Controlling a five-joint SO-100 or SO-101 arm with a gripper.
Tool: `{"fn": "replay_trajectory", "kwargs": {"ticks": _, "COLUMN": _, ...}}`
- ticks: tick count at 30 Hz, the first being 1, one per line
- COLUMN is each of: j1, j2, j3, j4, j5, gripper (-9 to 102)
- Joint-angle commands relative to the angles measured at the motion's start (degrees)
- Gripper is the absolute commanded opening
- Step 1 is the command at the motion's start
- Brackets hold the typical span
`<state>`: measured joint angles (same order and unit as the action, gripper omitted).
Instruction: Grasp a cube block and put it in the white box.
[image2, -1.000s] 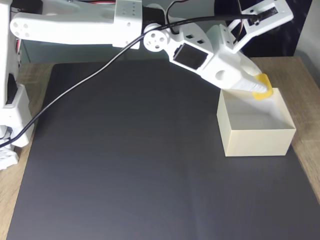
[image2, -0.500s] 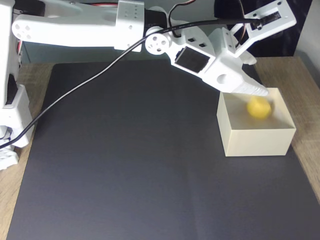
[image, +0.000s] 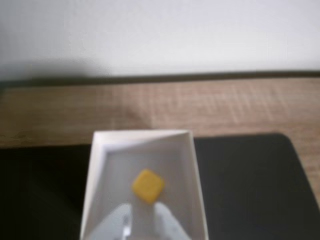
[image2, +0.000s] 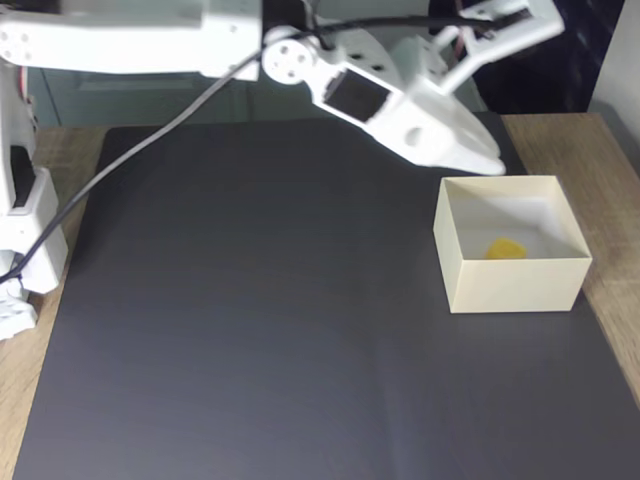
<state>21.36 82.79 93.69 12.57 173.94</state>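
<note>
Lying on the floor of the white box (image2: 510, 285), the cube block (image2: 505, 248) is delivered; the hand (image2: 478, 160), at its 11 o'clock, is nearly closed and empty, so nothing is left.

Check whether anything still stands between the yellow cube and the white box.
Nothing does: the cube block already lies on the floor of the white box. The claw is above the box's far rim, holding nothing.
</note>
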Motion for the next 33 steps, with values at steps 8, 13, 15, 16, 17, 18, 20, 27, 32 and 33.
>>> {"fn": "replay_trajectory", "kwargs": {"ticks": 8, "j1": -4.13, "j2": 26.02, "j3": 22.59, "j4": 0.09, "j5": -0.44, "gripper": 0}}
{"fn": "replay_trajectory", "kwargs": {"ticks": 13, "j1": -5.54, "j2": 36.47, "j3": 32.61, "j4": 0.26, "j5": -0.18, "gripper": 0}}
{"fn": "replay_trajectory", "kwargs": {"ticks": 15, "j1": -5.8, "j2": 40.34, "j3": 36.21, "j4": 0.26, "j5": -0.09, "gripper": 0}}
{"fn": "replay_trajectory", "kwargs": {"ticks": 16, "j1": -5.89, "j2": 42.19, "j3": 37.97, "j4": 0.26, "j5": 0.0, "gripper": 0}}
{"fn": "replay_trajectory", "kwargs": {"ticks": 17, "j1": -5.89, "j2": 44.21, "j3": 39.9, "j4": 0.0, "j5": 0.26, "gripper": 0}}
{"fn": "replay_trajectory", "kwargs": {"ticks": 18, "j1": -5.89, "j2": 46.32, "j3": 42.1, "j4": -0.44, "j5": 0.53, "gripper": 0}}
{"fn": "replay_trajectory", "kwargs": {"ticks": 20, "j1": -5.89, "j2": 50.54, "j3": 46.41, "j4": -0.79, "j5": 0.53, "gripper": 0}}
{"fn": "replay_trajectory", "kwargs": {"ticks": 27, "j1": -5.54, "j2": 67.06, "j3": 61.87, "j4": -1.32, "j5": 0.35, "gripper": 0}}
{"fn": "replay_trajectory", "kwargs": {"ticks": 32, "j1": -5.45, "j2": 77.26, "j3": 69.79, "j4": 1.05, "j5": 0.44, "gripper": 0}}
{"fn": "replay_trajectory", "kwargs": {"ticks": 33, "j1": -5.45, "j2": 79.01, "j3": 71.02, "j4": 1.67, "j5": 0.44, "gripper": 0}}
